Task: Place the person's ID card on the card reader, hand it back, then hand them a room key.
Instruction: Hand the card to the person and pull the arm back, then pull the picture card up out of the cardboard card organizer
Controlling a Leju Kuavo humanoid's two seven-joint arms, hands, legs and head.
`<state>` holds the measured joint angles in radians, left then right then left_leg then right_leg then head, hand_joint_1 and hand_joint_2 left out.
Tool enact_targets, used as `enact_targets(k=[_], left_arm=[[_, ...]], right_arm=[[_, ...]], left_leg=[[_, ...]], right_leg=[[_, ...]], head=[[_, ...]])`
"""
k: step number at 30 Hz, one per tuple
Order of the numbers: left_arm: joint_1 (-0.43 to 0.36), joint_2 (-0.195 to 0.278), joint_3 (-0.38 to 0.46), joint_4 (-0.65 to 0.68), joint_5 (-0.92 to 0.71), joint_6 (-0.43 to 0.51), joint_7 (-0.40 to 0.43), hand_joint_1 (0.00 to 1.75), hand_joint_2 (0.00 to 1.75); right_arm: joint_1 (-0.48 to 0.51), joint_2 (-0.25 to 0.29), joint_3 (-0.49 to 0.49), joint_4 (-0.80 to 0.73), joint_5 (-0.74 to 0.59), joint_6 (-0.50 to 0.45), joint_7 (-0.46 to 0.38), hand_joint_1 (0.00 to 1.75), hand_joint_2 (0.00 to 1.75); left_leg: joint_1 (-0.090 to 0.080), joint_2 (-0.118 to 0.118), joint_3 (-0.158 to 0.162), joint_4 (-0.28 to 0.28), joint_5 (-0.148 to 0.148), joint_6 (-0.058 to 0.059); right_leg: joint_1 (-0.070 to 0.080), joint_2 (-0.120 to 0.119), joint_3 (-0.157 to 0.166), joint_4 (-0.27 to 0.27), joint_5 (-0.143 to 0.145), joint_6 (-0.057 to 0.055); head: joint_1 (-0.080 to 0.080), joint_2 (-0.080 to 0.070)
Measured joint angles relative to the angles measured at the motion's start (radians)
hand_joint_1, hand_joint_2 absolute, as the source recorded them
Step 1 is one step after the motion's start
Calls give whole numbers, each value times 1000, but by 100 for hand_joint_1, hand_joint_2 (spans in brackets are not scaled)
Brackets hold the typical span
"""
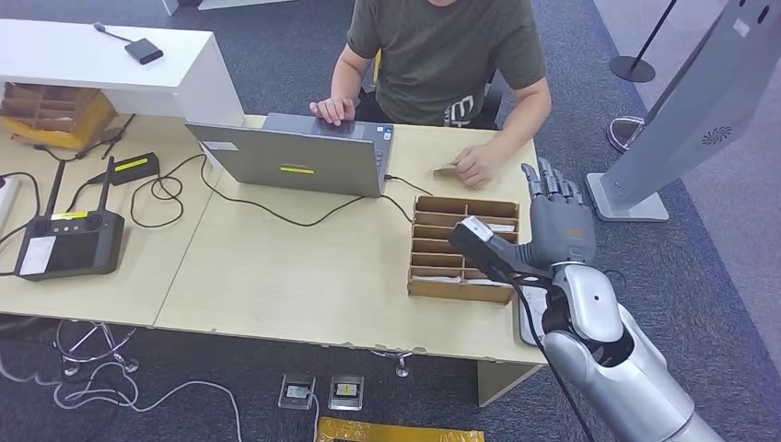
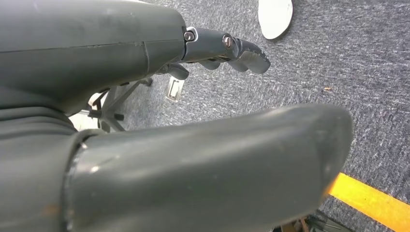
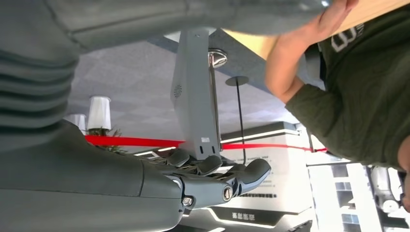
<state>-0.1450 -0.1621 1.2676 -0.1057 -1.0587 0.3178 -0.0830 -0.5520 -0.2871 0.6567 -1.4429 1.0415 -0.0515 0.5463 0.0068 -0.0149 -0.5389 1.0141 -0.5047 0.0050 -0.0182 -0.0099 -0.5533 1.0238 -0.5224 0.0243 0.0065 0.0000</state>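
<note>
one raised right hand beside one cardboard tray, one card under the person's hand across the desk.

the silver-armed grey right hand [image 1: 556, 214] is held out about level at the desk's right edge, fingers apart and straight, holding nothing, just beside the brown cardboard slotted tray [image 1: 463, 249], whose compartments hold a few pale cards. one small tan id card [image 1: 446, 169] lies on the light wooden desk [image 1: 276, 267], touched by the seated person's hand [image 1: 477, 166]; the other rests on the one open grey laptop [image 1: 299, 155]. one black controller with two antennas [image 1: 69, 238] sits at left among black cables. the dark grey left hand [image 2: 212, 50] hangs over grey carpet, fingers loosely extended, holding nothing.
</note>
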Motion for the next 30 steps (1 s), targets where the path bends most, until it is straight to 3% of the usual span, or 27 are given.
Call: enact_targets(k=[8,12,20,30], left_arm=[[0,0,0,0,24,-10,-12,0,0],[0,0,0,0,22,-12,-18,0,0],[0,4,0,0,0,-31,-31,0,0],[0,9,0,0,-32,-44,-31,0,0]], right_arm=[[55,-28,-18,-130,21,202,26,0,0],[57,-55,-11,-194,8,270,43,0,175],[30,-124,18,-256,-86,303,96,0,175],[5,-199,104,-259,-139,231,136,0,175]], left_leg=[[0,1,0,0,0,0],[0,1,0,0,0,0],[0,1,0,0,0,0],[0,1,0,0,0,0]], right_leg=[[0,1,0,0,0,0],[0,1,0,0,0,0],[0,1,0,0,0,0],[0,1,0,0,0,0]], head=[[0,0],[0,0],[0,0],[0,0]])
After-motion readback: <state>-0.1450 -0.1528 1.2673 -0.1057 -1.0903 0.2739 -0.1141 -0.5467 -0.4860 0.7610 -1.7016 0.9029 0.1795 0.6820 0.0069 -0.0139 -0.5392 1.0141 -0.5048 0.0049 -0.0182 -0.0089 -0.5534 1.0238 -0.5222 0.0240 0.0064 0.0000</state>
